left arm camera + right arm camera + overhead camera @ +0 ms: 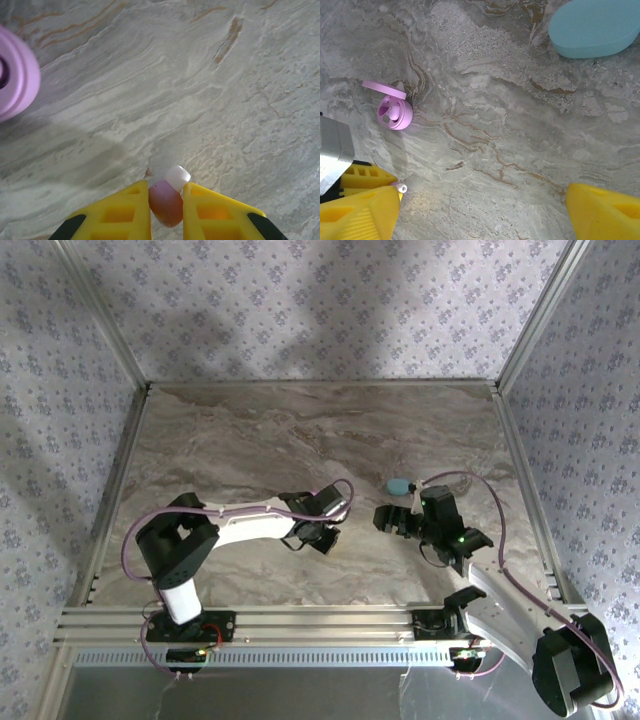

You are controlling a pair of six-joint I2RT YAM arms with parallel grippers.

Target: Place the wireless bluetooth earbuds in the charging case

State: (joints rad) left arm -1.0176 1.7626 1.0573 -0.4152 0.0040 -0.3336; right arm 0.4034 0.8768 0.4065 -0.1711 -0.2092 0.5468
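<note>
My left gripper (166, 186) is shut on a pink earbud (167, 205), whose white tip pokes out just above the marble. An open pink charging case (17, 75) lies off to its upper left, apart from the bud. In the right wrist view that pink case (395, 111) has its lid up, and the earbud's white tip (401, 188) shows below it. My right gripper (482, 210) is open with only bare table between its fingers. From above, the left gripper (322, 538) and right gripper (390, 518) sit close together at mid table.
A closed teal oval case (595, 27) (399, 484) lies on the marble table (250, 430), just beyond the right gripper. Patterned walls and metal rails (300, 625) enclose the table.
</note>
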